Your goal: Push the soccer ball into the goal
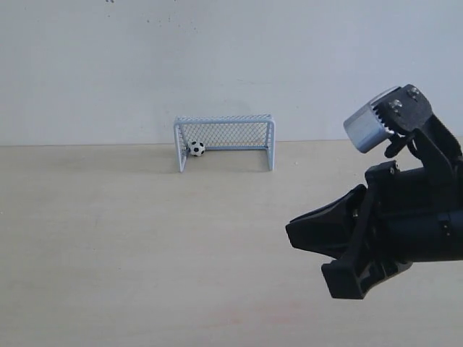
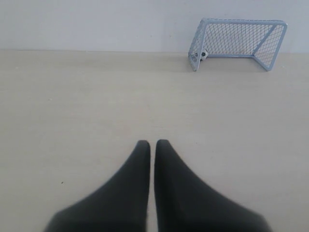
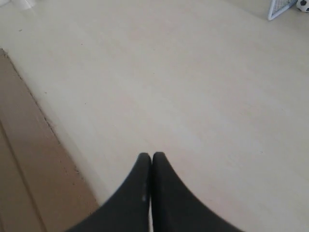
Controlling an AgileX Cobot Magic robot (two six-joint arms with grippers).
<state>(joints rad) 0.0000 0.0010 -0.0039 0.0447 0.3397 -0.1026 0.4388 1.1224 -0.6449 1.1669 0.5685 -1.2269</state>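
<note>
soccer ball (image 1: 197,149) inside goal (image 1: 224,121), by 1 post | left pincer (image 2: 152,144) narrow, empty | right pincer (image 3: 151,156) narrow, empty | risk: stray sweep knocks goal, ball rolls out

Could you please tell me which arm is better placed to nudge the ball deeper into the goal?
Left, probably: the left gripper points toward the goal, with the soccer ball inside it ahead. The right gripper barely has them in its wrist view.

bare lab bench, pale tabletop (image 1: 145,253), blank wall (image 1: 217,58)
</note>
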